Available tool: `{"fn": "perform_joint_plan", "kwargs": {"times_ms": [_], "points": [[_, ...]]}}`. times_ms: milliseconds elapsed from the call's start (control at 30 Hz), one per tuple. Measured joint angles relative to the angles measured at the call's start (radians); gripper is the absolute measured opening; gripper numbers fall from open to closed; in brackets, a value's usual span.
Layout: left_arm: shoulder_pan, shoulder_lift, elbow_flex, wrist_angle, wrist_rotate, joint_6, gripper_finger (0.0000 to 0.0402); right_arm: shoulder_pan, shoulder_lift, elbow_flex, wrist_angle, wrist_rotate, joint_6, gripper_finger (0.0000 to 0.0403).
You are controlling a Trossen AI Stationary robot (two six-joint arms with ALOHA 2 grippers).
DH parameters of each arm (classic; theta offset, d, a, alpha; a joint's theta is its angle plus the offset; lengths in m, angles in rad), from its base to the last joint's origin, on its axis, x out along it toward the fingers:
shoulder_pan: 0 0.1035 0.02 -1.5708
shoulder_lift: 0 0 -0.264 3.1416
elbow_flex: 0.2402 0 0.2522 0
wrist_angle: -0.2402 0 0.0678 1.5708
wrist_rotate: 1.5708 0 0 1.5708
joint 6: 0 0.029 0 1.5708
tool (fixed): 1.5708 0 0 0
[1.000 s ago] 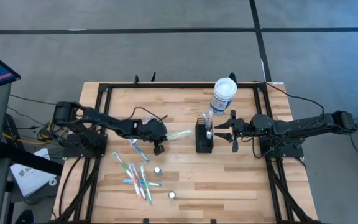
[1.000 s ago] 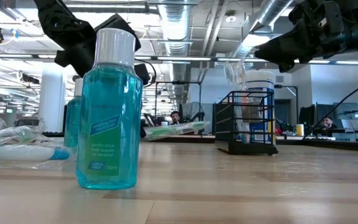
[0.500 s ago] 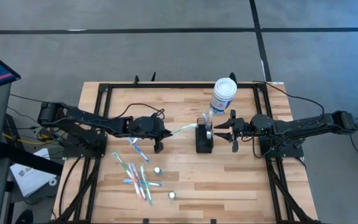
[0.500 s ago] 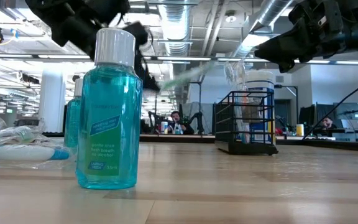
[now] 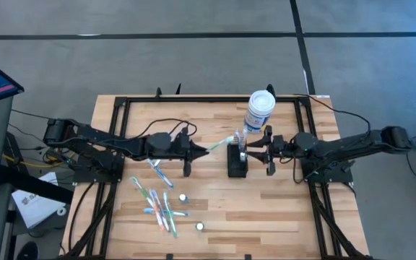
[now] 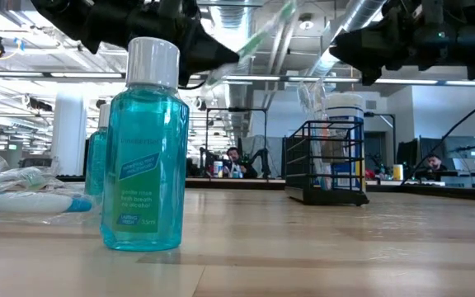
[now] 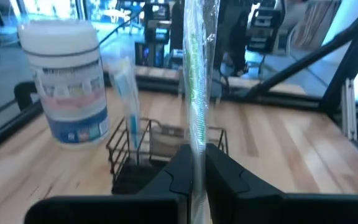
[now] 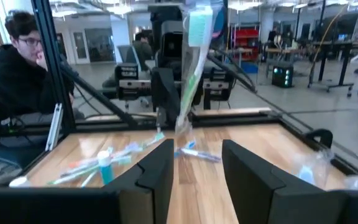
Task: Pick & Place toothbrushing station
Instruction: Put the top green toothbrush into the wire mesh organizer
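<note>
left gripper (image 5: 199, 149): clamped shut on a wrapped green toothbrush (image 5: 221, 142), whose free end pokes toward 3 o'clock, right up at the caddy's top

right gripper (image 5: 255, 154): jaws apart, nothing in them, hovering just off the caddy's 3 o'clock side

toothbrushing station (image 5: 237, 160): the little black wire caddy, upright, a bit right of center and toward the back of the table (image 5: 266, 209), sitting between the two grippers

canister (image 5: 258, 111): white with blue label, at roughly 1 o'clock from the caddy, close by

spare toothbrushes (image 5: 159, 202): loose pile out at 8 o'clock from the caddy

mouthwash bottle (image 6: 145, 148): blue, upright, huge in the low view
</note>
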Motion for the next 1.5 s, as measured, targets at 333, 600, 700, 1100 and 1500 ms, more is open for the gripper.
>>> {"fn": "perform_joint_plan", "kwargs": {"times_ms": [333,600,700,1100,1500], "points": [[-0.019,0.089,0.01,0.173,0.017,0.002,0.0013,0.001,0.131,0.0,0.23,-0.002,-0.024,0.0127],[-0.019,0.224,0.078,0.232,0.016,0.003,0.0013,0.003,0.206,0.057,0.237,-0.042,-0.026,0.0127],[-0.019,0.248,0.099,0.253,0.017,0.003,0.0013,0.003,0.239,0.085,0.239,-0.053,-0.03,0.0127],[-0.02,0.264,0.107,0.257,0.016,0.003,0.0014,0.001,0.281,0.143,0.245,-0.054,-0.046,0.0127],[-0.019,0.264,0.107,0.258,0.017,0.003,0.0014,0.001,0.281,0.143,0.277,-0.054,-0.046,0.0091]]}}
